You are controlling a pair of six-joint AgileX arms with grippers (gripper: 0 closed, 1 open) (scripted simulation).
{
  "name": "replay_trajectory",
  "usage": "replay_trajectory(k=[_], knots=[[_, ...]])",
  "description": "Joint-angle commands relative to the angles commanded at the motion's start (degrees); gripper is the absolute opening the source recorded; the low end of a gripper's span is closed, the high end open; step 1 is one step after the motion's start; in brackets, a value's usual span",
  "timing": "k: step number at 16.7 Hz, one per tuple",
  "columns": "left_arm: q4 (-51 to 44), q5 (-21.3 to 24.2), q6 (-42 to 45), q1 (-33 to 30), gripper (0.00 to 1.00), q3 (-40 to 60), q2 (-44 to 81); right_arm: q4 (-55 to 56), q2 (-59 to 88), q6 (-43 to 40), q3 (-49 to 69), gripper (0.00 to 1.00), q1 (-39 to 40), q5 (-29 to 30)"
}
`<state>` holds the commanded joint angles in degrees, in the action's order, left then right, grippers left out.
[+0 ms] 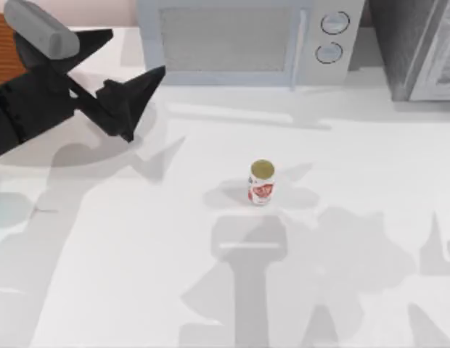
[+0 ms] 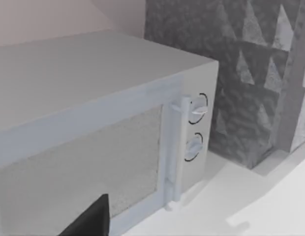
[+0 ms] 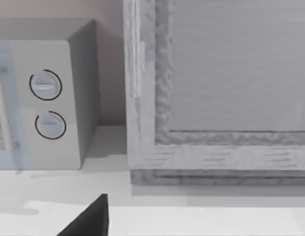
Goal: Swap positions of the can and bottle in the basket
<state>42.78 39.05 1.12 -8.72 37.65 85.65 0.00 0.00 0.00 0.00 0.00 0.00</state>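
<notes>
Can (image 1: pixel 261 182) stands upright mid-table, away from every edge. Left gripper (image 1: pixel 131 101), near back-left corner, open and empty; approach can squarely, grip mid-body.

the left arm is reaching in from the top view's left edge, its black links angling toward the table's far left part — a grey cylindrical segment is sitting near its upper end. the left gripper (image 1: pixel 138 101) is pointing to the right with its fingers spreading apart, holding nothing. a dark fingertip (image 2: pixel 91 221) is showing in the left wrist view — another fingertip (image 3: pixel 91 219) in the right wrist view.
</notes>
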Motion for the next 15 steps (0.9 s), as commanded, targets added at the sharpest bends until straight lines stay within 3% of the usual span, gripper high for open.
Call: replay_trajectory(k=[9, 15], knots=[[-29.6, -26.8, -0.3, 6.9, 1.00, -25.3, -60.4, 0.0, 0.0, 0.0, 0.0, 1.00, 0.0, 0.0], [-41.1, -37.5, -1.0, 8.5, 1.00, -36.0, -82.7, 0.0, 0.0, 0.0, 0.0, 1.00, 0.0, 0.0]])
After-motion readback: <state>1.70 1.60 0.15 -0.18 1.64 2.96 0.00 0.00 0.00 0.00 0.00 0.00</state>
